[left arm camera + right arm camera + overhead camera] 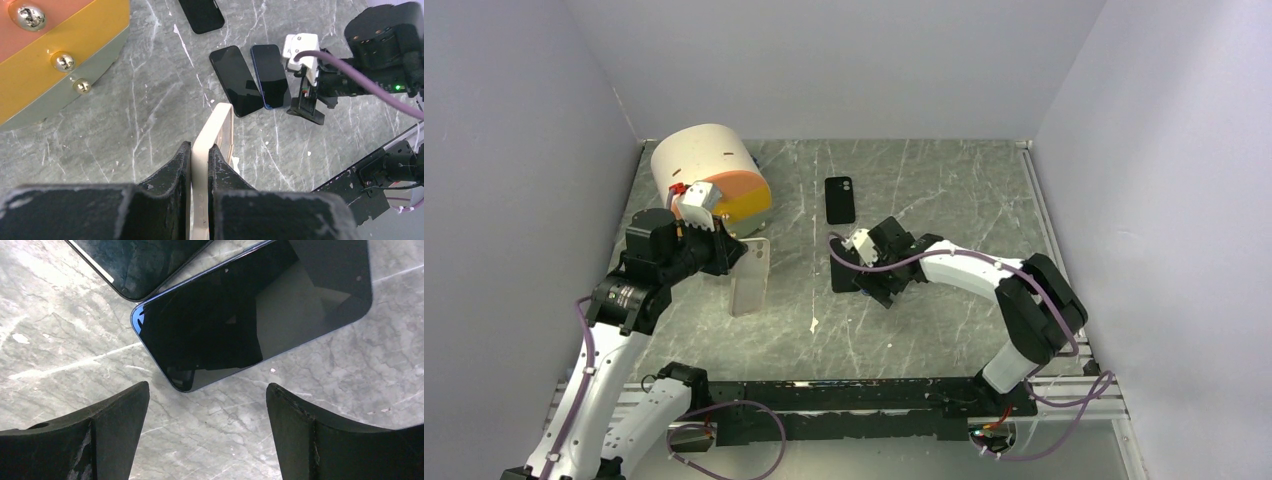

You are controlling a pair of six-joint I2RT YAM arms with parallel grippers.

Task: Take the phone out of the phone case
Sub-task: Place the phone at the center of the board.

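Observation:
My left gripper is shut on the long edge of a beige phone case and holds it upright on its edge above the table. In the left wrist view the case runs away from the fingertips, and its inside looks beige and empty. A blue-rimmed phone lies screen up beside a black phone. My right gripper is open and empty just above the table at the blue phone's near end. Both phones also show in the left wrist view, blue and black.
A third black phone or case lies farther back at the centre. A cream and orange drum-shaped object lies at the back left, close behind my left gripper. White walls enclose the table on three sides. A black rail runs along the near edge.

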